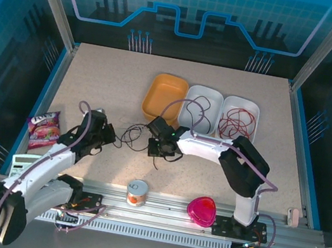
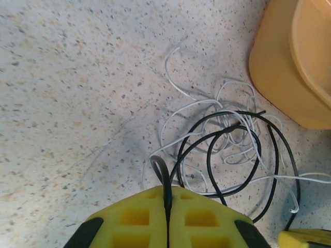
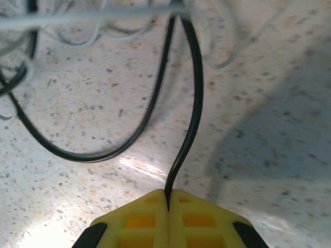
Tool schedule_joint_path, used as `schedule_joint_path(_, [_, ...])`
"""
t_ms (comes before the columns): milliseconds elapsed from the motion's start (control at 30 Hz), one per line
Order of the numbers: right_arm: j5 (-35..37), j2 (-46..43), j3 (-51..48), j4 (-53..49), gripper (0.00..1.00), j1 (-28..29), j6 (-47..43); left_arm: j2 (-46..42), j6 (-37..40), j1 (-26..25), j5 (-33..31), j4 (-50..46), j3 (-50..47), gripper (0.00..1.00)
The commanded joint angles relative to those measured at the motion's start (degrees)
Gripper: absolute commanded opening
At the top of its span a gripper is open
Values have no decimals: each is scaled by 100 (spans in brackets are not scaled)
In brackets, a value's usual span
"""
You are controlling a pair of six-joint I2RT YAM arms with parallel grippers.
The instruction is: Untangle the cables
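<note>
Top external: high, behind the arm bases, looking down on the whole surface [image 1: 95, 86]. Left wrist: close, aimed steeply down on black cable [image 2: 274, 150] and white cable [image 2: 168, 72]. Right wrist: nearer still, low over the surface. All three views share the black cable.

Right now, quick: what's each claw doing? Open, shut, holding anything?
Left claw: closed, pinching the black cable.
Right claw: closed, pinching a black cable too.
</note>
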Motion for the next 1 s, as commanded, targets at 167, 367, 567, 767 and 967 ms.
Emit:
schedule_joint_path(167, [959, -1010, -393, -765, 0, -307, -187, -632, 414, 118, -710, -790, 466, 0])
schedule_joint_path(367, [1227, -1456, -573, -986, 0, -488, -274, -810, 666, 199, -1146, -1257, 839, 0])
schedule_joint_path(567, [1206, -1660, -487, -1030, 0, -455, -572, -943, 802, 249, -1285, -1344, 1093, 0])
schedule_joint_path(767, [1469, -1903, -129, -1226, 0, -166, -976, -973, 834, 251, -1186, -1327, 1199, 0])
schedule_joint_path(967, [1869, -2337, 145, -1426, 0, 2, -1254, -960, 914, 272, -1347, -1375, 1229, 0])
